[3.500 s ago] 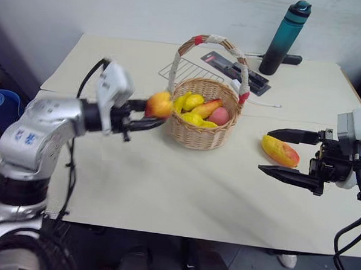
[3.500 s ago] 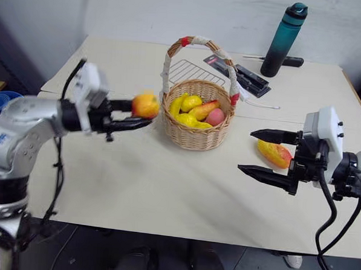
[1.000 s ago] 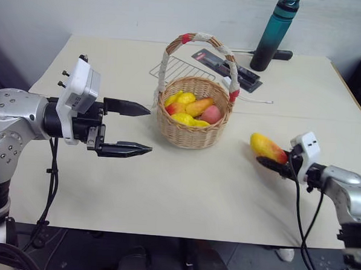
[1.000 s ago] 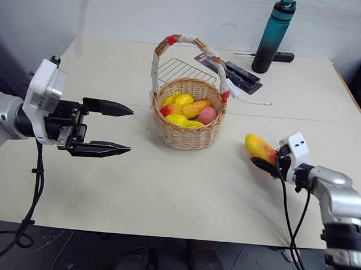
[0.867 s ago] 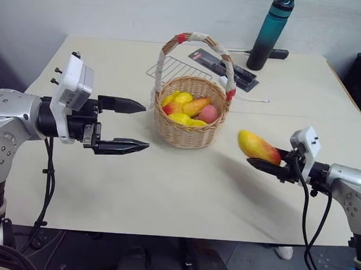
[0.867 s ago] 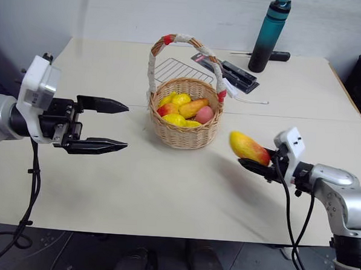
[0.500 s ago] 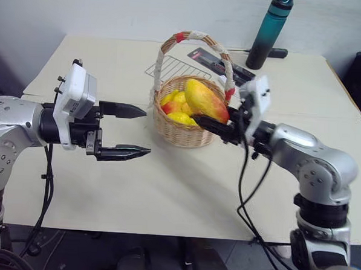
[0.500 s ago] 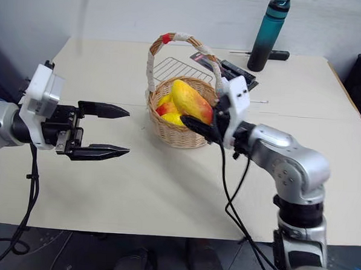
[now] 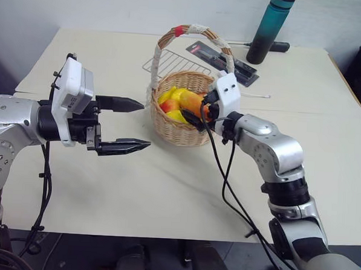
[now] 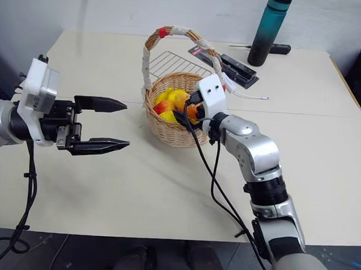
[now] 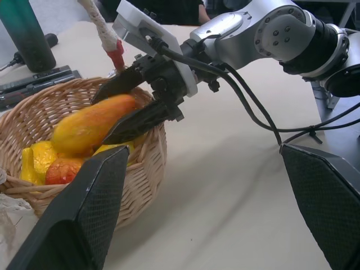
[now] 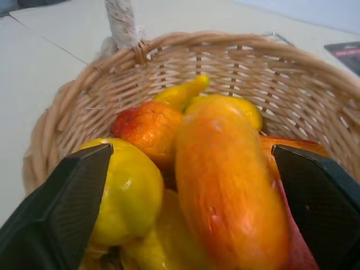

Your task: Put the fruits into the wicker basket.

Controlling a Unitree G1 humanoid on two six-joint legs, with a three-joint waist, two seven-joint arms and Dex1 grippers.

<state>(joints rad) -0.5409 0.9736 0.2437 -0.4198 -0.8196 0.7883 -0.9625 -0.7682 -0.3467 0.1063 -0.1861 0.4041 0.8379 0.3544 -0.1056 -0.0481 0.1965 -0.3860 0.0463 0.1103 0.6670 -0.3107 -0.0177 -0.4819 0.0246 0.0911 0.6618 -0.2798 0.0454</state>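
Note:
The wicker basket (image 9: 179, 133) stands mid-table, its arched handle (image 9: 192, 31) over it. Several fruits lie inside, among them a small round red-orange one (image 12: 149, 129). The long yellow-orange mango-like fruit (image 12: 225, 185) rests on top of the others, also seen from the left wrist as a mango (image 11: 90, 126). My right gripper (image 9: 195, 113) reaches over the basket's near rim, open, its fingers straddling the mango without pressing it. To the left of the basket my left gripper (image 9: 145, 124) hovers open and holds nothing.
A teal bottle (image 9: 271, 28) stands at the back right with a black-handled screwdriver-like tool behind it. A black packaged tool (image 9: 224, 60) and a wire rack (image 9: 172, 65) lie just behind the basket. Bare tabletop spreads in front and to the right.
My right arm swung left from the table's right side with the mango, lowered it into the basket and opened its fingers. The left gripper let go of the fruit it held and is now open.

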